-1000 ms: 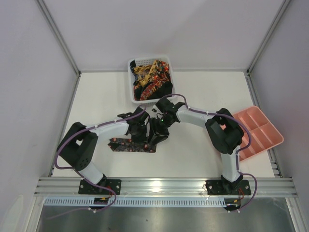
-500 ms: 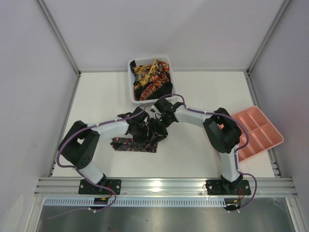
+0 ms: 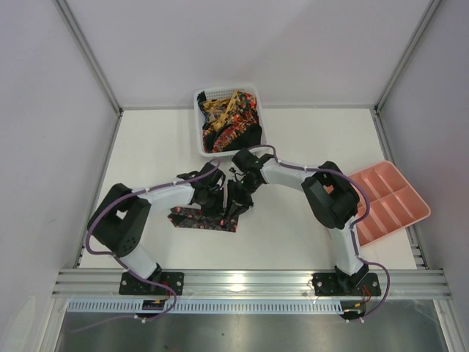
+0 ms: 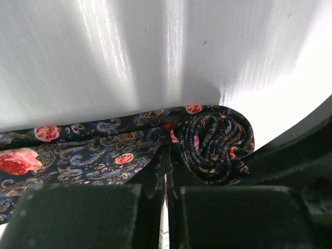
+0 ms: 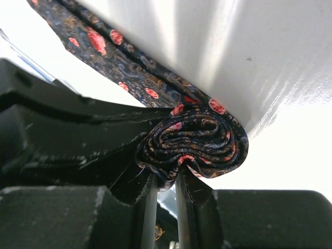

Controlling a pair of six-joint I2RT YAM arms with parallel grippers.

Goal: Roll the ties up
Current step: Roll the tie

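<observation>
I have one tie (image 3: 196, 219) laid out on the table (image 3: 308, 147), between the two arms and on the near side of the basket (image 3: 198, 128). Its long axis runs left to right across the top view. The free flat end points to the left, and the wound end sits on the right, under both wrists.

From the left wrist, the flat stretch comes in from the left edge and ends in the roll (image 4: 215, 142), whose spiral face is turned toward the camera. The right wrist camera also sees the spiral face-on, with the unrolled length trailing off to the upper left.

The left gripper (image 4: 166, 176) has its jaws pressed together. The tips sit just where the flat fabric meets the coil, but I cannot tell whether any cloth is pinched there.

The right gripper (image 5: 165, 194) shows only a narrow slit between its jaws. The lowest fold of the roll hangs into that slit, touching both fingers, so I read it as nipped there.

The other ties (image 3: 229, 117) are heaped in the basket at the far edge. The pink tray (image 3: 399, 198) lies well apart, off to the right.
</observation>
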